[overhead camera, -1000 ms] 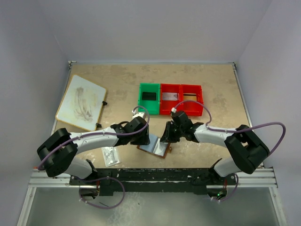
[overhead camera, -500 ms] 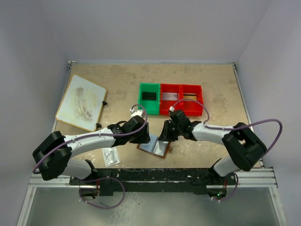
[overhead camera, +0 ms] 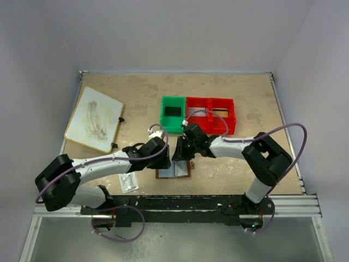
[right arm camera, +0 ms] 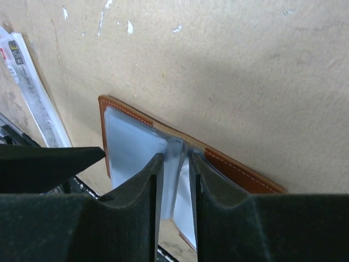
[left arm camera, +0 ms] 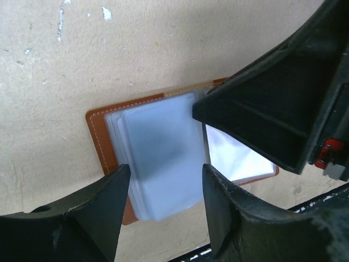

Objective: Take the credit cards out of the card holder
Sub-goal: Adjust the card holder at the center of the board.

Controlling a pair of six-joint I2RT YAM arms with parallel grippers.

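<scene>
Searching card holder (left arm camera: 106, 139) sleeves (left arm camera: 158, 147): left gripper (left arm camera: 165, 173) spread above them, right gripper (right arm camera: 174, 159) narrow around 1, hold unclear; next, pinch a card.

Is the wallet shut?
No, the wallet lies spread open, its bluish inside showing.

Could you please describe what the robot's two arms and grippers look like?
Both the left arm and right arm have white links between bulky black joints, each with a looping purple cable. The left gripper and right gripper carry matte black, wedge-shaped fingers.
</scene>
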